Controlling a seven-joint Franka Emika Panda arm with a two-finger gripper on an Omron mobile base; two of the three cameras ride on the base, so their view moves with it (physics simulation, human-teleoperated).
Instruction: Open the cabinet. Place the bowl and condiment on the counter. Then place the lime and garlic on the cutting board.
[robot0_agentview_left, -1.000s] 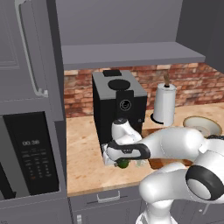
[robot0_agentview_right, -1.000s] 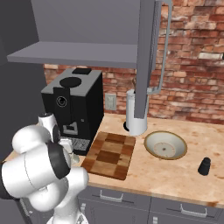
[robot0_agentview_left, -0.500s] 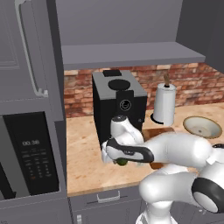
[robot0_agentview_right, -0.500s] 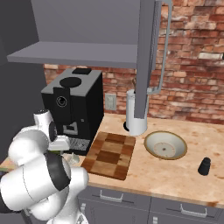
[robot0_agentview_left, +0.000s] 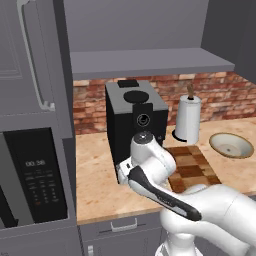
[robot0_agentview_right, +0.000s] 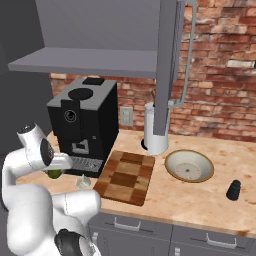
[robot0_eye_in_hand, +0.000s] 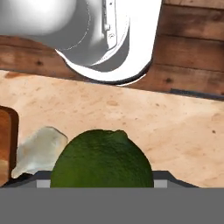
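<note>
My gripper (robot0_agentview_right: 56, 169) is shut on the dark-green lime (robot0_eye_in_hand: 103, 157), which hangs just above the beige counter (robot0_agentview_right: 200, 200) in front of the coffee machine. The whitish garlic (robot0_agentview_right: 82, 182) lies on the counter beside the left edge of the checkered cutting board (robot0_agentview_right: 125, 176); the hand view shows the garlic (robot0_eye_in_hand: 38, 148) close to the lime's left. The cream bowl (robot0_agentview_right: 189, 166) and the small black condiment (robot0_agentview_right: 233, 190) stand on the counter to the right. The cabinet's doors (robot0_agentview_right: 169, 65) are swung open, its shelf bare.
A black coffee machine (robot0_agentview_left: 135, 115) stands behind the hand. A white paper-towel roll (robot0_agentview_left: 188, 119) is at the brick wall behind the board. The tall grey unit with the microwave (robot0_agentview_left: 35, 180) bounds the counter on the left.
My arm has folded forward and lower. The hand with the lime has shifted slightly left along the counter. The garlic, bowl and bottle have stayed put.
</note>
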